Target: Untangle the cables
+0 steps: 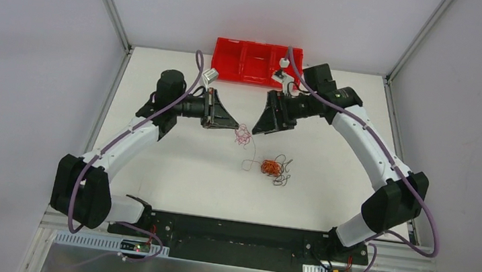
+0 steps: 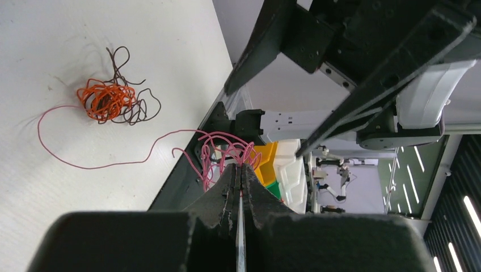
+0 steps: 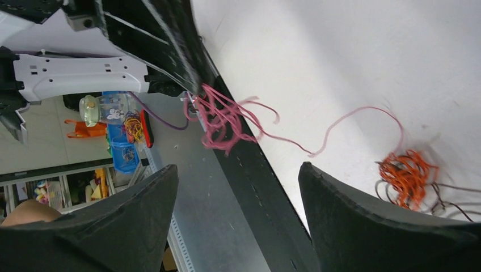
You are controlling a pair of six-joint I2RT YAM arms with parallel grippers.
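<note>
White arms w/ blk joints, purple hoses.

Where things lie on my bench
The wire coil sits mid-bench between my left claw and right claw, at the left one's tip. The knotted wire ball lies nearer me, rightward. The compartment bin stands at the far edge.

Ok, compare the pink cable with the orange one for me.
The pink cable is pinched in the shut left gripper, off the table; the orange cable lies free on the table. Pink is a loose tuft with a long trailing strand; orange is a tight ball. Both are very thin wires.
</note>
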